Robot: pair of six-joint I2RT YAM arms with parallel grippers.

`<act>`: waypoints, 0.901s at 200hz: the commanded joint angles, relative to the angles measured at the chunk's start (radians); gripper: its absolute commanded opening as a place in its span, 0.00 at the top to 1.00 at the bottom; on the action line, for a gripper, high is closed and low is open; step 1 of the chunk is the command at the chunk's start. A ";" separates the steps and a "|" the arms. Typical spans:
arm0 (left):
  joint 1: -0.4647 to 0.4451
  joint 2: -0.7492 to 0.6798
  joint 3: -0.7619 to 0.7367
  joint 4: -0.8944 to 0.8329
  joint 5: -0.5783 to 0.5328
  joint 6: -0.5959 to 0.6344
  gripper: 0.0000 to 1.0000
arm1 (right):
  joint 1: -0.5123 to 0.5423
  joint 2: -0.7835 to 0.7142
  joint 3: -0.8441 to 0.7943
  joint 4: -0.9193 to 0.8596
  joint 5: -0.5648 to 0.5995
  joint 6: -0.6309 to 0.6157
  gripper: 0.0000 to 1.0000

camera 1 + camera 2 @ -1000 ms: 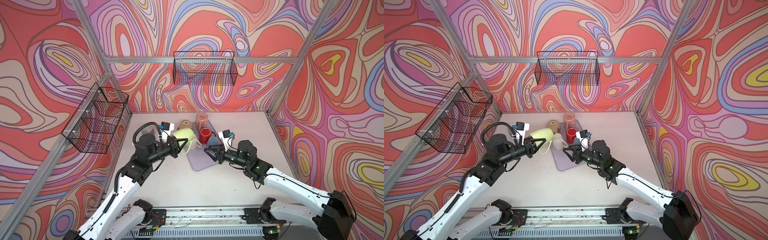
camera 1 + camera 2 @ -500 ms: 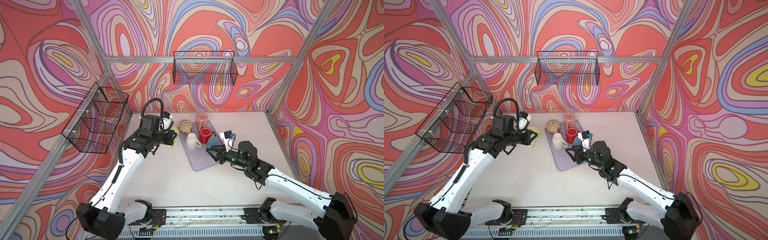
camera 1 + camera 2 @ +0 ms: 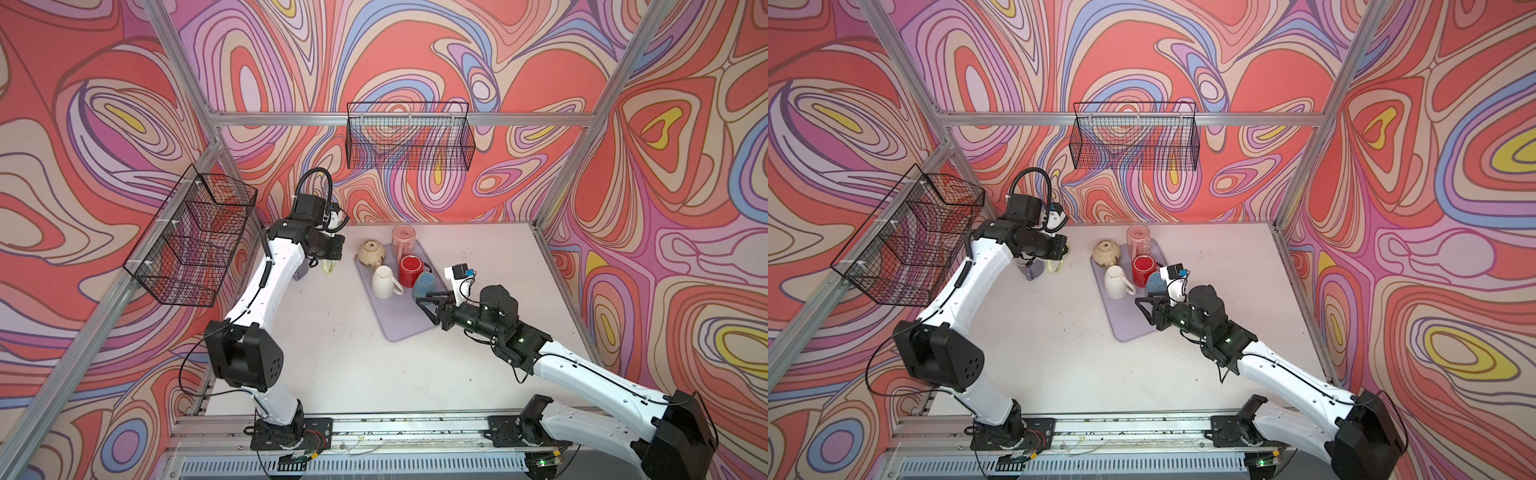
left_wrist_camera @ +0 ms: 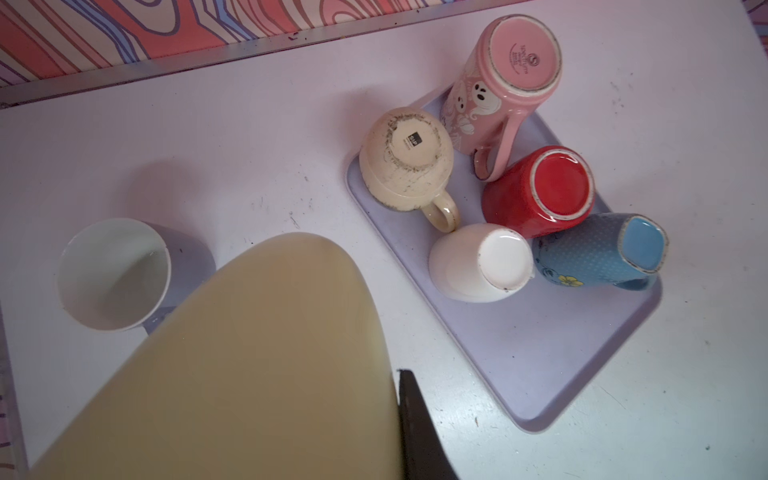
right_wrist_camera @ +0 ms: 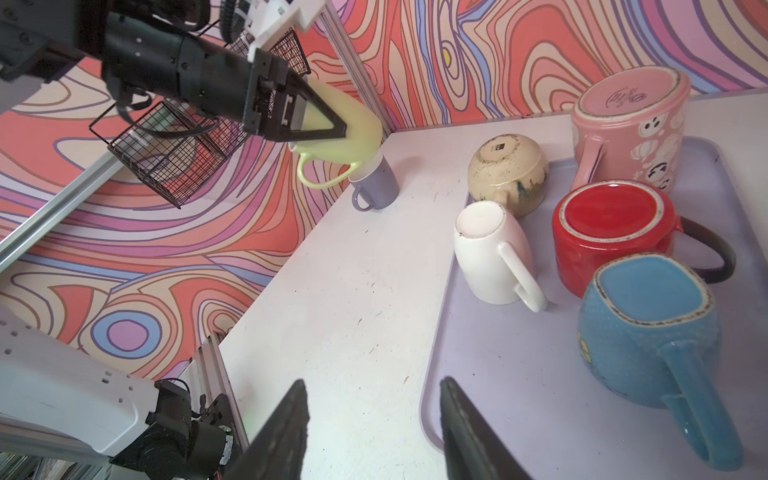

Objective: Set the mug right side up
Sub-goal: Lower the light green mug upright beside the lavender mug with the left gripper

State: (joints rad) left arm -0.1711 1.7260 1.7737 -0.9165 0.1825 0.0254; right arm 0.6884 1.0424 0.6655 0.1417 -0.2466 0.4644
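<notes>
Left gripper is clamped on the yellow-green mug, which hangs tilted, handle downward, clear of the table near its far left corner. The mug sits to the right of the upright grey mug; whether they touch cannot be determined. Right gripper stands partly open and empty above the tray, just beside the inverted blue mug and well apart from the held mug.

Four inverted mugs on lilac tray; beige mug inverted at its edge; grey mug upright
</notes>
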 commanded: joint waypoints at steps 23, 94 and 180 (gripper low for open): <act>0.023 0.248 0.329 -0.126 -0.092 0.098 1.00 | -0.004 -0.011 -0.041 0.024 0.001 0.023 0.48; 0.074 0.579 0.652 -0.202 -0.070 0.104 1.00 | -0.002 0.048 -0.036 0.114 -0.037 0.104 0.49; 0.103 0.739 0.767 -0.236 -0.087 0.099 1.00 | 0.043 0.062 -0.020 0.131 -0.002 0.120 0.49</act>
State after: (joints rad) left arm -0.0731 2.4466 2.5027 -1.1343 0.1112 0.1051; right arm 0.7208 1.0962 0.6228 0.2481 -0.2687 0.5739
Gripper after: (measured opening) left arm 0.123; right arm 0.510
